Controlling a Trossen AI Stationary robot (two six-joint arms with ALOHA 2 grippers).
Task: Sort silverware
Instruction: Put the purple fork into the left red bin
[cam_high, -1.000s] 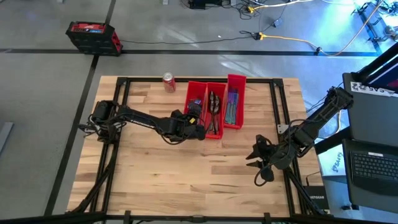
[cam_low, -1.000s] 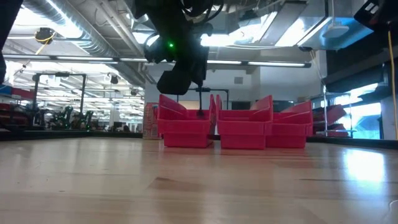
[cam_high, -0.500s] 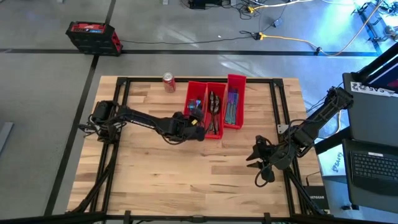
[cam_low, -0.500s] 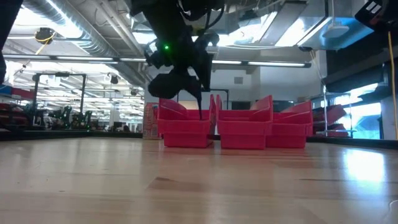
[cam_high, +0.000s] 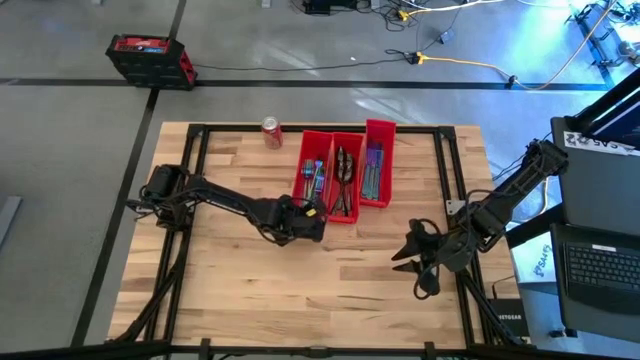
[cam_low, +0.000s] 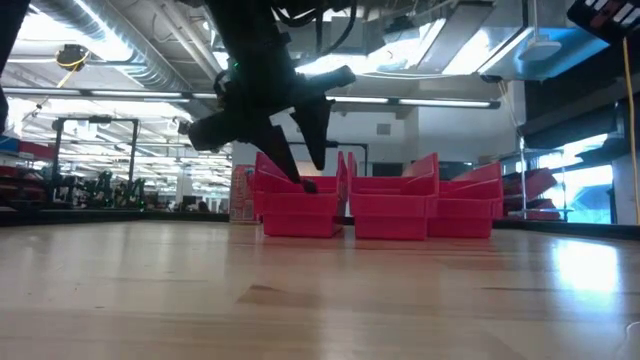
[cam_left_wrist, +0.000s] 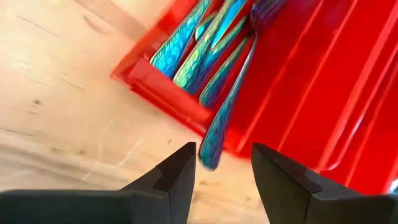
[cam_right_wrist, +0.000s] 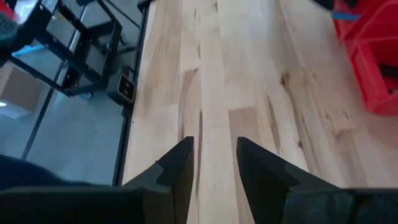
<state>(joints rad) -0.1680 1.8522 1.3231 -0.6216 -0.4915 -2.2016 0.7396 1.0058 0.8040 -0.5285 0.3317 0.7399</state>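
Observation:
Three long red bins stand side by side at the table's far middle. The left bin (cam_high: 304, 170) holds several teal-blue pieces of silverware (cam_left_wrist: 199, 50). The middle bin (cam_high: 345, 213) holds dark spoons, and the right bin (cam_high: 388, 170) holds blue-purple pieces. One teal piece (cam_left_wrist: 227, 106) lies slanted in the left bin, its handle end poking out over the near rim (cam_left_wrist: 168, 93). My left gripper (cam_left_wrist: 224, 149) hangs open just in front of that rim, holding nothing, also seen in the high view (cam_high: 310, 226). My right gripper (cam_high: 410, 253) waits open above the table's near right.
A red soda can (cam_high: 271, 132) stands at the far edge, left of the bins. Black frame rails (cam_high: 446, 170) run around the tabletop. Bare wood (cam_high: 330, 280) stretches between the two grippers and toward the near edge. A laptop (cam_high: 600, 265) sits beyond the right edge.
My left gripper has drawn back from over the left bin toward the table's near edge, sinking a little and rolling its wrist. Its fingers have spread apart. The teal pieces in the left bin, hidden under the gripper before, now show.

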